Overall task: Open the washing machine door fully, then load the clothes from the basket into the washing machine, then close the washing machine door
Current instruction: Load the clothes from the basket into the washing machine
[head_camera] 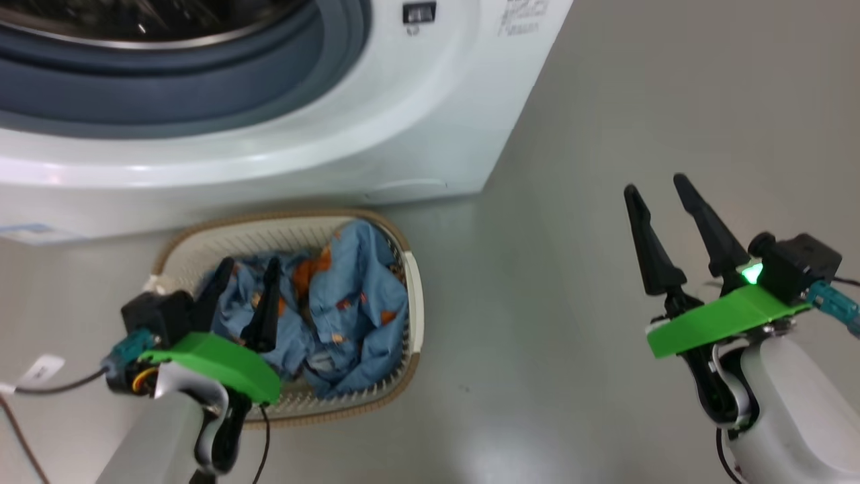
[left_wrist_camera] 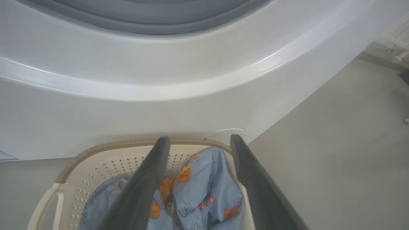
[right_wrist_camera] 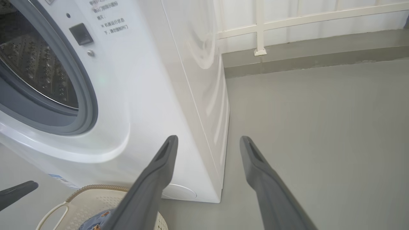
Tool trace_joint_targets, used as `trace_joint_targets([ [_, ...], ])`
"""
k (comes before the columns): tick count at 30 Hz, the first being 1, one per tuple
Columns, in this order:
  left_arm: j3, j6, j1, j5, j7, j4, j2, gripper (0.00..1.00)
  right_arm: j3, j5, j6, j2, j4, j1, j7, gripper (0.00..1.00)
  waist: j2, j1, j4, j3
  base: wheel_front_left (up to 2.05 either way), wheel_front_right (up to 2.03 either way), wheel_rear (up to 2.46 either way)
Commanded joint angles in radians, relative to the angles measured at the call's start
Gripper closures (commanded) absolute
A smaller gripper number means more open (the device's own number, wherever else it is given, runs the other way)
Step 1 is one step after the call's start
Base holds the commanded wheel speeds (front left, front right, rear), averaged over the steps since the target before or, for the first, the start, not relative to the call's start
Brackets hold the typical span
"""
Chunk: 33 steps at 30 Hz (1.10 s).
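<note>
**A:** How will the light blue, soft fabric clothes with orange patches (head_camera: pixel 349 296) handle for us?

**B:** We judge them light and limp. They lie crumpled in a heap inside the small cream-white perforated plastic basket with the brown woven-look rim (head_camera: pixel 222 242). It stands on the grey floor (head_camera: pixel 571 302), just in front of the big white front-loading washing machine (head_camera: pixel 302 161). When lifted, the fabric will sag and trail, and a loose end may catch on the rim.

**A:** Where should we take hold?

**B:** At the raised fold in the middle of the heap. We should pinch deep, so that several layers come together.

**A:** And our arms?

**B:** Our left claw (head_camera: pixel 249 263) hovers over the near-left part of the heap. Its two long dark fingers are apart, with nothing between them, and they point toward the machine. Our right claw (head_camera: pixel 655 184) is well apart to the right, over the bare floor, also spread and empty.
</note>
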<state>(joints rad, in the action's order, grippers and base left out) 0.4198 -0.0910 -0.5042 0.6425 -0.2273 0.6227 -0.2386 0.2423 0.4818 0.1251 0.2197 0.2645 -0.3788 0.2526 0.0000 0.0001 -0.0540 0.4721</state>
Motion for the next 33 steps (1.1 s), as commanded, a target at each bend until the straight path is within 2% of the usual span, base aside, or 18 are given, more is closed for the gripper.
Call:
trace_joint_targets([
  [1,-0.015,-0.010,-0.036,-0.002,0.003,0.014,-0.019,0.00,0.015,-0.012,0.006,-0.001,-0.029,-0.012,0.009,0.00,0.0000,-0.0001,-0.022,0.093,0.00,0.00,0.00],
  [14,0.083,-0.039,-0.212,0.012,0.003,0.229,0.019,0.00,0.023,-0.022,0.006,-0.013,-0.051,-0.092,0.009,0.00,0.0000,-0.0001,-0.031,0.249,0.00,0.00,0.00],
  [20,0.150,-0.039,-0.273,0.075,0.012,0.294,0.023,0.00,0.016,-0.023,0.006,-0.020,-0.059,-0.117,0.009,0.00,0.0000,-0.0001,-0.054,0.303,0.00,0.00,0.00],
  [33,0.273,-0.040,-0.400,0.174,0.063,0.436,-0.042,0.00,0.008,-0.028,0.006,-0.051,-0.086,-0.139,0.009,0.00,0.0000,-0.0001,-0.147,0.396,0.00,0.00,0.00],
])
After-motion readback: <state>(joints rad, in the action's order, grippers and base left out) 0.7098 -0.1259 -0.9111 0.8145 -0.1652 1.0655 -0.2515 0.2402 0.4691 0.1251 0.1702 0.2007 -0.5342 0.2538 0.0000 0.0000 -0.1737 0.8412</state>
